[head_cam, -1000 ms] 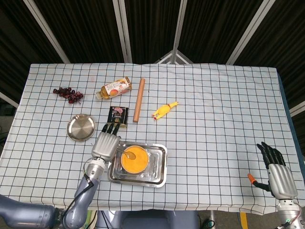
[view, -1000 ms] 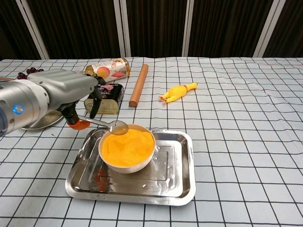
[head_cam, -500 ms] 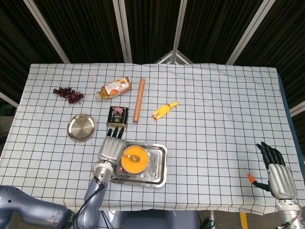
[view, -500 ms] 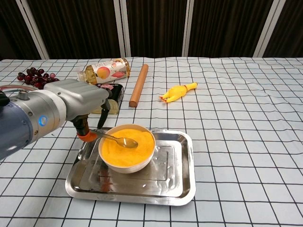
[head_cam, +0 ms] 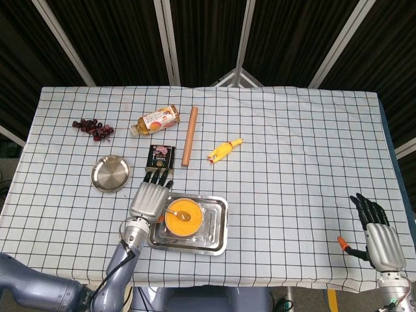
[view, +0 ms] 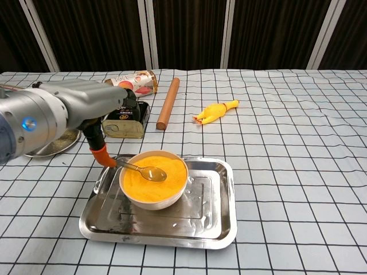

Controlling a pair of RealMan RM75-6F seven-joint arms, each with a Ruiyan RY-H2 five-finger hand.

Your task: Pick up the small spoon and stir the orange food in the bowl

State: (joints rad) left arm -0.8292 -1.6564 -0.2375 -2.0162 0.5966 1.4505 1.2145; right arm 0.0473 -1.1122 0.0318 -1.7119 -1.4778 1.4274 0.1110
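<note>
Left hand [view: 86, 109]: at the near left of the table [head_cam: 292, 149], just left of the bowl; it has let go of the small spoon [view: 140, 169]; an orange-tipped digit points down beside the tray's left rim
Small spoon: metal; its handle runs over the bowl's left rim; its scoop rests on the orange food, near the middle of the bowl
Bowl [view: 153, 195]: white, round, upright; stands in the left half of the tray
Orange food [view: 163, 177]: fills the bowl close to the rim; surface fairly smooth
Tray [view: 212, 217]: shiny steel, rectangular; near left-centre of the table; its right half bare
Right hand [head_cam: 377, 231]: seen only in the head view, at the near right edge of the table; dark fingers spread apart and holding nothing; well apart from the tray
Dark tin [view: 126, 123]: just beyond the left hand, lying flat
Round metal plate [head_cam: 110, 173]: left of the tin
Bottle [head_cam: 155, 120]: on its side, far left-centre
Wooden rolling pin [head_cam: 190, 136]: right of the bottle, pointing far to near
Yellow rubber chicken [head_cam: 223, 151]: right of the rolling pin
Grapes [head_cam: 92, 127]: dark cluster at the far left
Cloth: white with a black grid, covering the table
</note>
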